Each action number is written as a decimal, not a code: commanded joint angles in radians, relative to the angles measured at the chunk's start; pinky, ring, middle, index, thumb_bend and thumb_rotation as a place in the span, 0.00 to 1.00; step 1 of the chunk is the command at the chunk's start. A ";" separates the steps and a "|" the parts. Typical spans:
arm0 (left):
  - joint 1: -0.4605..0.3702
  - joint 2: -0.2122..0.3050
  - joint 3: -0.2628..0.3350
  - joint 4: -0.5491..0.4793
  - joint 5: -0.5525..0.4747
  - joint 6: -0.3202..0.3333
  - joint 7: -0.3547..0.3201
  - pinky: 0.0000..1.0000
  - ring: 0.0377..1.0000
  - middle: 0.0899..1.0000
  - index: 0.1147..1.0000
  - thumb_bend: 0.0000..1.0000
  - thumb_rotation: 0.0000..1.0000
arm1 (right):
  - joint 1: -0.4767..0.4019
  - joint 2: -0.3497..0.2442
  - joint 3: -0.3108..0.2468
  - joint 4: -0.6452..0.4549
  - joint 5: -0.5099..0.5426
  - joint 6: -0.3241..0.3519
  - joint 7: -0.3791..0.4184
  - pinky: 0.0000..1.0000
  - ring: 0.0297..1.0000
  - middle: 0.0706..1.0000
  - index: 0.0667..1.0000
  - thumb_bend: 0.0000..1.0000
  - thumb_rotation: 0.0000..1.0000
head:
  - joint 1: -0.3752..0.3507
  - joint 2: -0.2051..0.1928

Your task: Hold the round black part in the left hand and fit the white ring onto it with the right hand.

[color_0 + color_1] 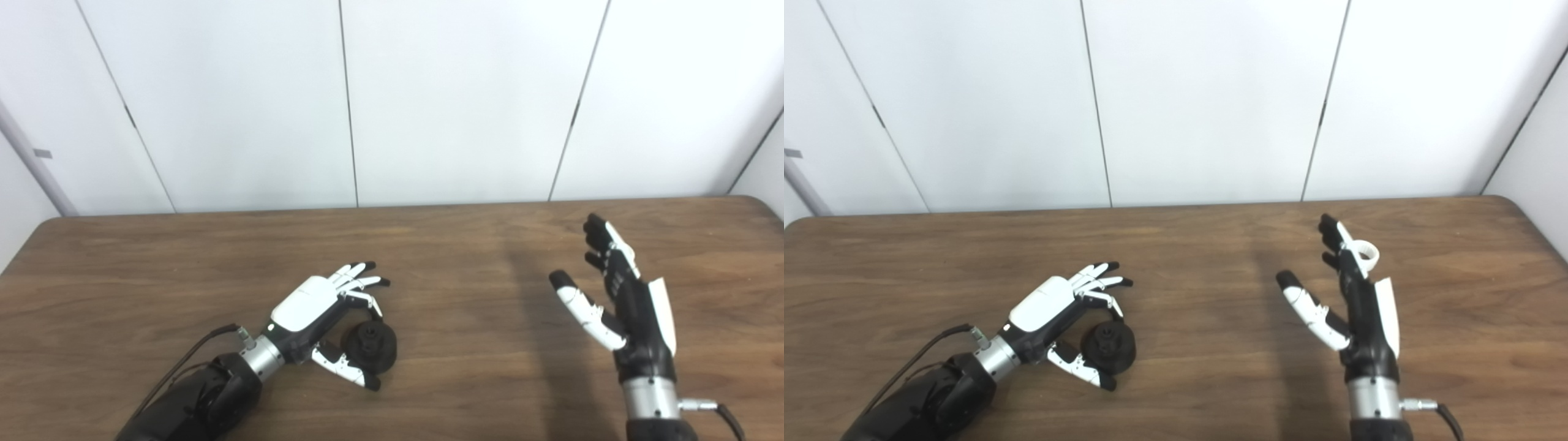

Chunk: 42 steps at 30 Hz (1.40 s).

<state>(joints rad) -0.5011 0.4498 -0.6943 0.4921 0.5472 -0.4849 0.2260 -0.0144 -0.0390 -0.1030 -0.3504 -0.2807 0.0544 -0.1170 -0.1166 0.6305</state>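
My left hand [318, 312] holds the round black part [369, 347] between thumb and fingers. My right hand [1353, 306] is open, hiding the white ring [1366, 252] behind its fingers in one view.

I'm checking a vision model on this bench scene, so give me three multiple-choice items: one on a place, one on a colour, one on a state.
1. Where does the white ring show?
A. behind the right hand's fingers
B. beside the left hand
C. at the table's near edge

2. What colour is the round part in the left hand?
A. white
B. black
C. red

3. How is the right hand?
A. closed in a fist
B. flat on the table
C. fingers spread, holding nothing

Key: 1 A, the right eye view shows it past those fingers; 2 B, it is dark all over; 3 C, fingers and thumb stand apart.
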 commanded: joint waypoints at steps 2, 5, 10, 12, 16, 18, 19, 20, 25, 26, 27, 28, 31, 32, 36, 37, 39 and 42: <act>0.033 -0.031 -0.042 0.039 0.006 0.015 -0.050 1.00 1.00 0.88 0.41 0.52 0.06 | -0.065 0.002 -0.021 -0.056 -0.002 0.024 -0.023 0.79 0.87 0.87 0.86 0.50 0.36 | -0.003 -0.001; 0.034 -0.039 -0.047 0.047 -0.007 0.015 -0.058 1.00 1.00 0.89 0.41 0.52 0.06 | -0.109 -0.009 -0.048 -0.055 0.020 0.060 -0.027 0.75 0.84 0.86 0.84 0.53 0.28 | -0.011 -0.006; 0.035 -0.044 -0.045 0.045 -0.013 0.015 -0.055 1.00 1.00 0.89 0.41 0.52 0.06 | -0.158 -0.083 -0.070 -0.029 -0.001 0.082 -0.006 0.68 0.82 0.85 0.83 0.55 0.23 | -0.021 -0.013; 0.034 -0.043 -0.041 0.047 -0.014 0.015 -0.047 1.00 1.00 0.89 0.41 0.52 0.06 | -0.173 -0.122 -0.072 -0.002 -0.023 0.071 -0.008 0.66 0.81 0.84 0.81 0.56 0.23 | -0.026 -0.014; 0.030 -0.037 -0.034 0.049 -0.019 0.015 -0.044 1.00 1.00 0.90 0.41 0.52 0.06 | -0.200 -0.171 -0.080 0.030 -0.079 0.092 -0.030 0.69 0.80 0.82 0.77 0.64 0.23 | -0.037 -0.016; 0.029 -0.036 -0.026 0.049 -0.023 0.015 -0.049 1.00 1.00 0.90 0.41 0.52 0.06 | -0.214 -0.195 -0.088 0.042 -0.089 0.125 -0.021 0.70 0.81 0.81 0.76 0.65 0.19 | -0.046 -0.019; 0.028 -0.036 -0.023 0.051 -0.024 0.015 -0.050 1.00 1.00 0.90 0.41 0.52 0.06 | -0.222 -0.214 -0.090 0.052 -0.103 0.140 -0.016 0.72 0.82 0.82 0.76 0.66 0.20 | -0.047 -0.021; 0.028 -0.037 -0.021 0.053 -0.026 0.015 -0.051 1.00 1.00 0.89 0.41 0.52 0.06 | -0.230 -0.234 -0.090 0.067 -0.118 0.147 -0.013 0.76 0.84 0.83 0.75 0.67 0.21 | -0.048 -0.022; 0.026 -0.044 -0.025 0.061 -0.032 0.015 -0.046 1.00 1.00 0.89 0.41 0.52 0.06 | -0.274 -0.332 -0.078 0.145 -0.186 0.145 -0.003 0.75 0.83 0.80 0.70 0.71 0.17 | -0.058 -0.026; 0.026 -0.045 -0.026 0.062 -0.032 0.015 -0.047 1.00 1.00 0.89 0.41 0.52 0.06 | -0.280 -0.344 -0.075 0.154 -0.192 0.146 0.000 0.74 0.83 0.80 0.69 0.72 0.17 | -0.058 -0.026; 0.026 -0.047 -0.028 0.063 -0.031 0.015 -0.047 1.00 1.00 0.89 0.41 0.52 0.06 | -0.291 -0.376 -0.063 0.169 -0.213 0.149 0.015 0.74 0.82 0.80 0.68 0.73 0.17 | -0.064 -0.028; 0.027 -0.048 -0.030 0.063 -0.030 0.015 -0.046 1.00 1.00 0.89 0.41 0.52 0.06 | -0.301 -0.406 -0.051 0.181 -0.230 0.153 0.031 0.74 0.83 0.80 0.67 0.73 0.16 | -0.064 -0.028; 0.029 -0.051 -0.032 0.063 -0.028 0.015 -0.038 1.00 1.00 0.89 0.41 0.52 0.06 | -0.327 -0.462 -0.035 0.218 -0.243 0.151 0.058 0.75 0.84 0.79 0.65 0.76 0.15 | -0.081 -0.031; 0.029 -0.051 -0.032 0.063 -0.029 0.015 -0.036 1.00 1.00 0.89 0.41 0.52 0.06 | -0.333 -0.472 -0.033 0.228 -0.238 0.149 0.062 0.76 0.84 0.78 0.64 0.78 0.14 | -0.081 -0.031; 0.028 -0.046 -0.032 0.066 -0.032 0.015 -0.036 1.00 1.00 0.89 0.41 0.52 0.06 | -0.362 -0.529 -0.017 0.266 -0.231 0.161 0.118 0.81 0.86 0.79 0.65 0.81 0.15 | -0.101 -0.035; 0.027 -0.045 -0.032 0.067 -0.033 0.015 -0.035 1.00 1.00 0.89 0.41 0.52 0.06 | -0.366 -0.541 -0.009 0.271 -0.235 0.166 0.133 0.81 0.87 0.80 0.65 0.81 0.15 | -0.105 -0.035; 0.028 -0.041 -0.032 0.067 -0.033 0.015 -0.030 1.00 1.00 0.89 0.41 0.52 0.06 | -0.375 -0.569 0.011 0.289 -0.243 0.167 0.166 0.82 0.88 0.81 0.66 0.82 0.16 | -0.111 -0.039; 0.032 -0.035 -0.028 0.065 -0.047 0.015 -0.037 1.00 1.00 0.89 0.41 0.52 0.06 | -0.389 -0.601 0.047 0.332 -0.258 0.150 0.193 0.80 0.88 0.81 0.66 0.85 0.16 | -0.124 -0.044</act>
<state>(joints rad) -0.5100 0.4306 -0.6923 0.5173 0.5012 -0.4849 0.2045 -0.3555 -0.6035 -0.0516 -0.0109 -0.5245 0.2248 0.0776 -0.2408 0.5860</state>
